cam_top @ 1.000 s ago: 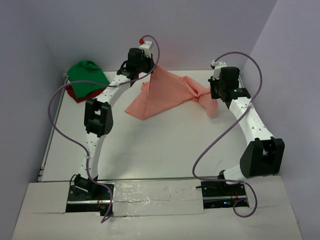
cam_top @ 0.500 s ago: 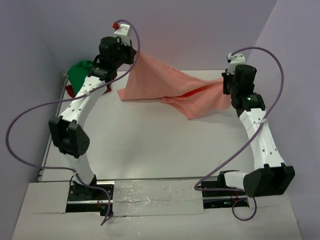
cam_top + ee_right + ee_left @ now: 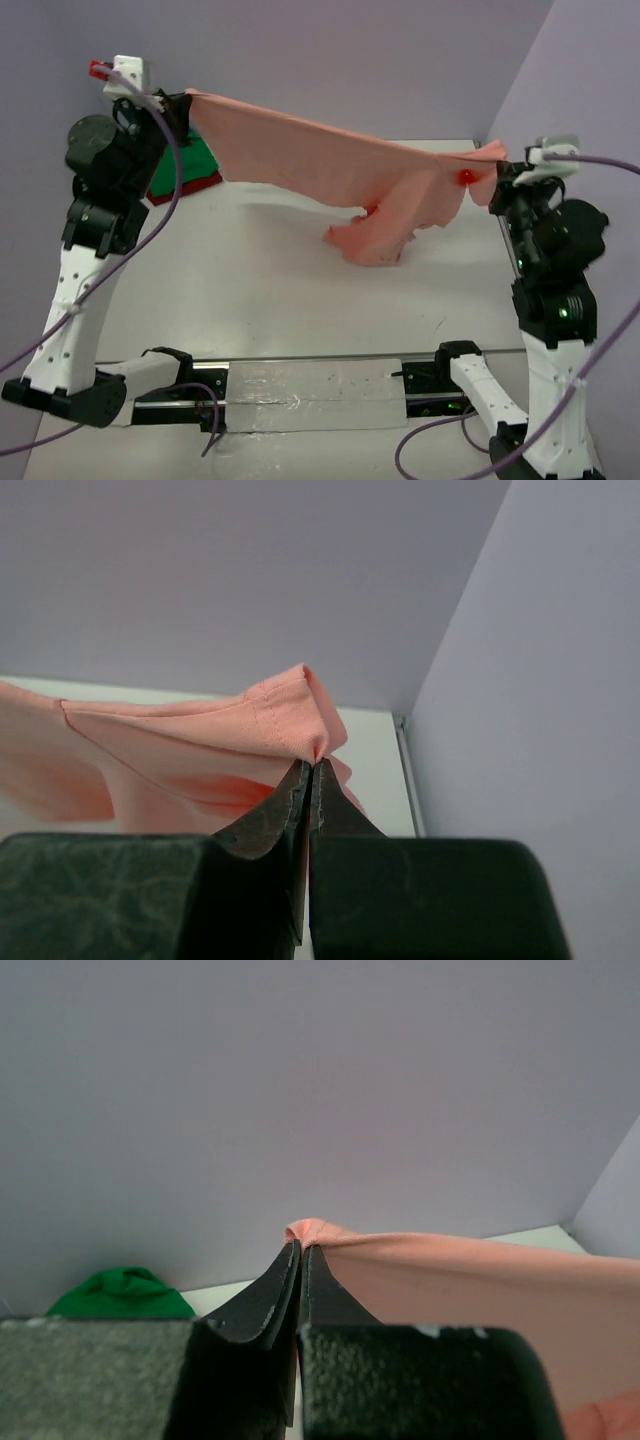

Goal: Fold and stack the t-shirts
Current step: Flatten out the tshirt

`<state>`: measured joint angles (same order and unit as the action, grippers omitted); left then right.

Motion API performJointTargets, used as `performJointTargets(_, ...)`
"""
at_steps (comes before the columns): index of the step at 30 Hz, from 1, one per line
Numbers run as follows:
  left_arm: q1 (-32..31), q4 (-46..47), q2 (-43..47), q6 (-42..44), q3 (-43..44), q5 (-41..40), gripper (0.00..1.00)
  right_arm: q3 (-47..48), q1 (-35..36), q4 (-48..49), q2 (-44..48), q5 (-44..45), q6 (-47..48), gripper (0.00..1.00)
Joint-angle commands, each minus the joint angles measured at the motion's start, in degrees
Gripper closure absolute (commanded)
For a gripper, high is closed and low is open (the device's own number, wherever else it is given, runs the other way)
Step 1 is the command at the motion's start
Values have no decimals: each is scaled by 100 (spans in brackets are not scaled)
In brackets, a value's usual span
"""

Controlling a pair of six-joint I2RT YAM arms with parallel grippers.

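Top view: salmon-pink t-shirt [image 3: 330, 165] strung taut between both claws, long axis running from left gripper [image 3: 186, 104] to right gripper [image 3: 497, 172]. A bunched tail sags nearer the right one, down to the table [image 3: 250, 290]. Green t-shirt [image 3: 192, 162] and dark red t-shirt [image 3: 205, 184] lie just beside the left claw, mostly hidden by its arm. Left wrist: left gripper [image 3: 301, 1250] pinched tight on a shirt [image 3: 450, 1280] corner, cloth running right, cut by the frame. Right wrist: right gripper [image 3: 312, 765] clamped on a hemmed fold, cloth [image 3: 200, 750] trailing left, cut off.

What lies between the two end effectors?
The salmon-pink t-shirt, held by the left end effector and right end effector, hangs stretched between them; the top external view shows it.
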<state>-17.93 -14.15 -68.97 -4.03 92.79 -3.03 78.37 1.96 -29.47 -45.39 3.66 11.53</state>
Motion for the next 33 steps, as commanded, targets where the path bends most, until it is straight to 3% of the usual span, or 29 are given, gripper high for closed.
performJointTargets(1,53,-209,647,8,-33,-418,95,495,-55,-111,546,-41,130,100)
performJointTargets(7,184,-483,1578,-141,-288,-436,95,882,-55,-436,1294,-164,43,100)
performJointTargets(16,1169,-1045,2406,-695,185,302,93,2066,-55,-1200,1437,-164,-212,100)
performJointTargets(23,1204,-967,1784,-590,354,496,93,2078,-55,-859,681,-6,-142,100)
performJointTargets(29,1204,148,941,-239,-454,584,93,1085,-55,-7,-461,-93,-81,100)
performJointTargets(33,1196,948,175,-19,-859,610,93,847,-55,415,-1697,-216,-186,100)
